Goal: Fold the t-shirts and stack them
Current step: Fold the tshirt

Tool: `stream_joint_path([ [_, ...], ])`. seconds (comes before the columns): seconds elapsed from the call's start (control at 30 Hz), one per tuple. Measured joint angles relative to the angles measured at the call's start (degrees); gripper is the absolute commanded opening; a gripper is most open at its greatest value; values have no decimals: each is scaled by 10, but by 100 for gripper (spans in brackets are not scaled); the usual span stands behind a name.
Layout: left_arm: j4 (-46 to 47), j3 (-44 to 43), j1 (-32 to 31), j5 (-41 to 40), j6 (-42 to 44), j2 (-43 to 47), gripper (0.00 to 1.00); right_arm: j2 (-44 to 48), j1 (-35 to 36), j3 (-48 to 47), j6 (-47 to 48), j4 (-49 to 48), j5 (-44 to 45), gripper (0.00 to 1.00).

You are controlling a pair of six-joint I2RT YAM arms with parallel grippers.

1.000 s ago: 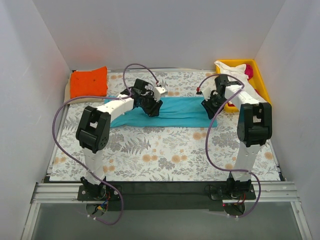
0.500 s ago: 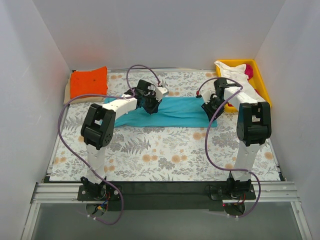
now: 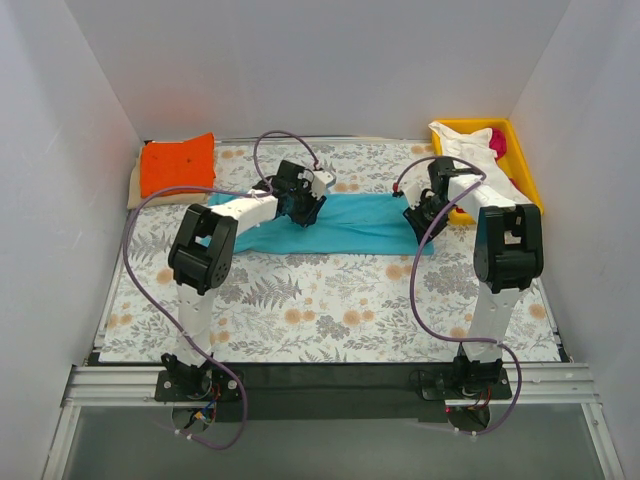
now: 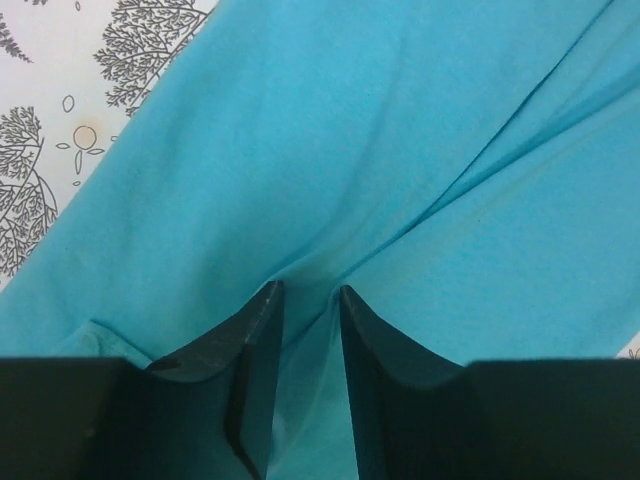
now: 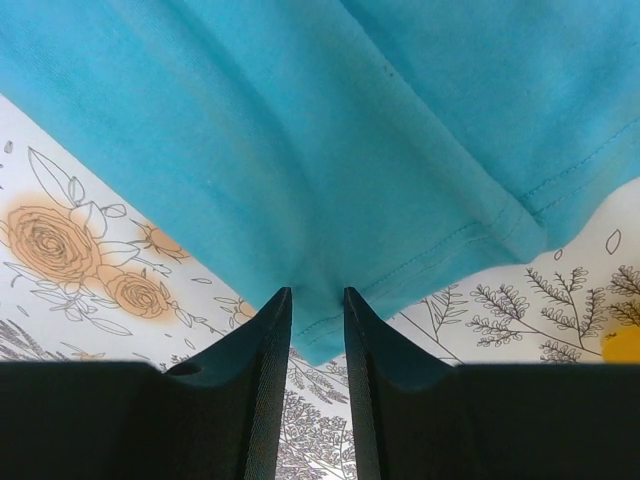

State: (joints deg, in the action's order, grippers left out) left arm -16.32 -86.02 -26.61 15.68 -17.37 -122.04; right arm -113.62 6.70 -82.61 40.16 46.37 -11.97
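The teal t-shirt [image 3: 350, 222] is lying in a long band across the floral worktop [image 3: 330, 300]. The left hand [image 4: 307, 300] is slightly open over a ridge of it, and the right hand [image 5: 316, 300] is closing on its corner hem. Farther back, the orange t-shirt [image 3: 178, 163] is sitting folded at left. The white t-shirt [image 3: 462, 140] and magenta t-shirt [image 3: 497, 145] are lying in the yellow tray [image 3: 520, 160] at right.

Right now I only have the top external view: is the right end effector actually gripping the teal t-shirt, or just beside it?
Observer: Not gripping it. The right end effector is closing on the teal t-shirt at a hemmed corner.
Operator: And the left?
Observer: The left end effector is partly open at a raised fold mid-cloth; creases run into its gap.
Operator: What's beneath that right corner?
Observer: The floral table cloth shows beneath it.
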Motion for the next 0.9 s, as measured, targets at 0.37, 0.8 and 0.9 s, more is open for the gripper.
stream_joint_path([
  [0.37, -76, 17, 70, 2, -116, 135, 31, -3, 10, -92, -26, 0, -21, 26],
  [0.8, -119, 173, 182, -28, -231, 220, 27, -64, 33, -75, -38, -44, -4, 15],
  [0.9, -120, 182, 183, -42, -242, 220, 26, -13, 38, 5, -33, -66, 0, 14],
])
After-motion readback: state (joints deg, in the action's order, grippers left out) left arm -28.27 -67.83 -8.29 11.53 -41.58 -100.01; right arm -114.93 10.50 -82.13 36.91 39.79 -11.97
